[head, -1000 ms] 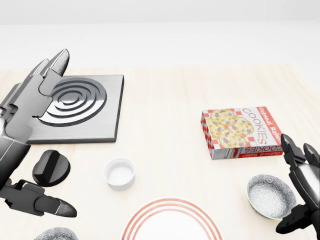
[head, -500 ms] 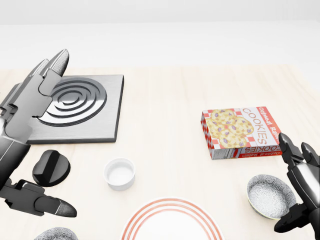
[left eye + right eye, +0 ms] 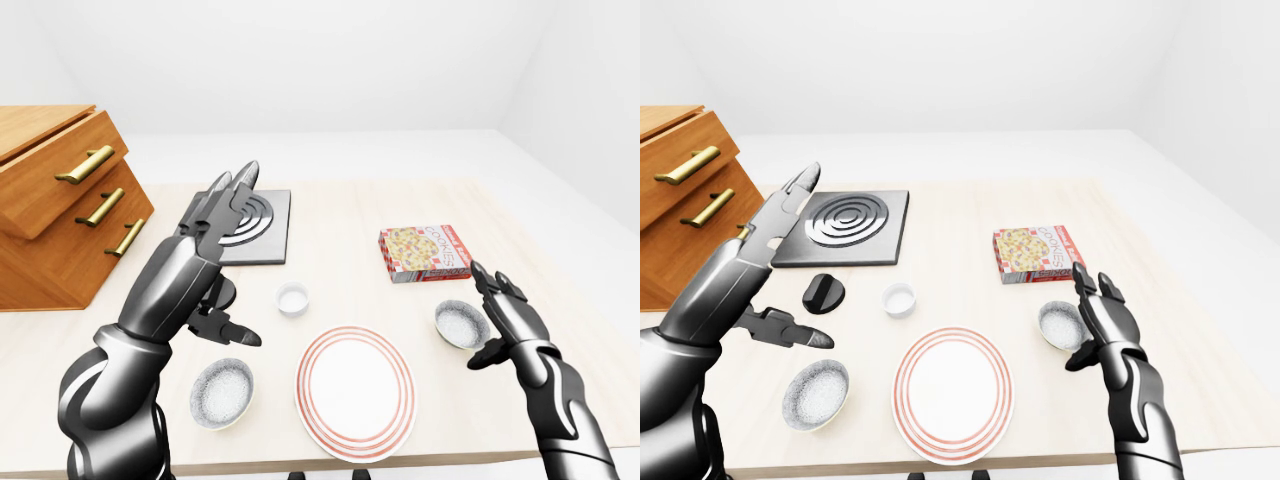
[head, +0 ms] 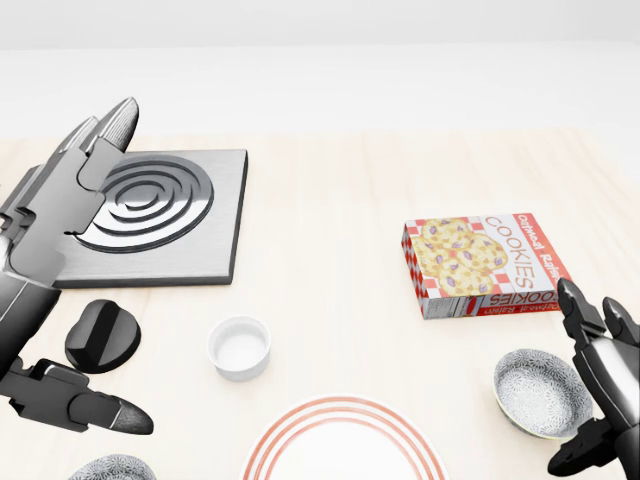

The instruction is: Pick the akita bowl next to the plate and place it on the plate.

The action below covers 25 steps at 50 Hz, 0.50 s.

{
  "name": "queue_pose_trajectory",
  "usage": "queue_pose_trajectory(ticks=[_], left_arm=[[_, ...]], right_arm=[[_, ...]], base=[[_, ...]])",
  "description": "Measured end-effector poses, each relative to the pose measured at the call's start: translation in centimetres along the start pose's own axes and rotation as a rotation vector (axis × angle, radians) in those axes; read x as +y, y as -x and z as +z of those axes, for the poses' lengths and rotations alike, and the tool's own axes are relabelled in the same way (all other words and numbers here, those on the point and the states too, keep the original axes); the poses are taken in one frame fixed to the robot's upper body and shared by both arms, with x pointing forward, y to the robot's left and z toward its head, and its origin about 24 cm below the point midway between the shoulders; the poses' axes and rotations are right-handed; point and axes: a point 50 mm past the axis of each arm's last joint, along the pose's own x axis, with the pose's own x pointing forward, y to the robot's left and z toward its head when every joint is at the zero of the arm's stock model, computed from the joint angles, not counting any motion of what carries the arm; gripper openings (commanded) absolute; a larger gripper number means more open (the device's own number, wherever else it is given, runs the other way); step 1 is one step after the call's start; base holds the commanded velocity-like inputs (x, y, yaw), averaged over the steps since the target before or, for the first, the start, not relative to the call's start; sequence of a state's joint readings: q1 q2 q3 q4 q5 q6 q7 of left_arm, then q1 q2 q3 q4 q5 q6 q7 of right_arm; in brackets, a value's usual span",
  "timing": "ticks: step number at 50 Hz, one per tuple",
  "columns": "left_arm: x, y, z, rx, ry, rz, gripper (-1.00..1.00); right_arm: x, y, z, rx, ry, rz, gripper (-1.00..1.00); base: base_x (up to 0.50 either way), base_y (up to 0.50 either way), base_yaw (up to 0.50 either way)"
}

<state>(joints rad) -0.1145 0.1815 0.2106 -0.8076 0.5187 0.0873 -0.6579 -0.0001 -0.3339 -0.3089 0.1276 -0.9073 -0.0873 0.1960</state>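
Right hand (image 3: 1102, 325) slipped slightly lower beside akita bowl (image 3: 1058, 325), fingers spread, empty, left hand (image 3: 198, 262) likewise open

- The head view looks steeply down from close over the tabletop (image 4: 330, 200), and its bottom edge cuts the plate (image 4: 345, 445).
- The left-eye and right-eye views look from farther off, taking in the whole tabletop and the white walls beyond.
- The eye pair nearly match, though the left-eye view shows more of the drawers (image 3: 60, 200).
- All three views share the cookie box (image 4: 485, 265) and the burner (image 4: 150, 215).
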Motion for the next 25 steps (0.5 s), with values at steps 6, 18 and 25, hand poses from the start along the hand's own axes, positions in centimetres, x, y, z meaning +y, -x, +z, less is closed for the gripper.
queue_pose_trajectory(ticks=[6, 18, 25], left_arm=[[0.00, -0.01, -0.04, 0.001, 0.001, 0.000, 1.00], [0.00, -0.03, -0.04, 0.000, 0.001, -0.001, 1.00], [0.00, -0.04, -0.07, 0.001, 0.002, 0.000, 1.00]], right_arm=[[0.10, -0.04, 0.06, -0.001, 0.001, 0.001, 1.00], [0.44, -0.13, -0.05, 0.005, 0.012, 0.005, 1.00], [0.69, -0.15, -0.03, 0.006, 0.021, 0.010, 1.00]], base=[[0.00, 0.00, 0.00], [0.00, 0.00, 0.00], [0.00, 0.00, 0.00]])
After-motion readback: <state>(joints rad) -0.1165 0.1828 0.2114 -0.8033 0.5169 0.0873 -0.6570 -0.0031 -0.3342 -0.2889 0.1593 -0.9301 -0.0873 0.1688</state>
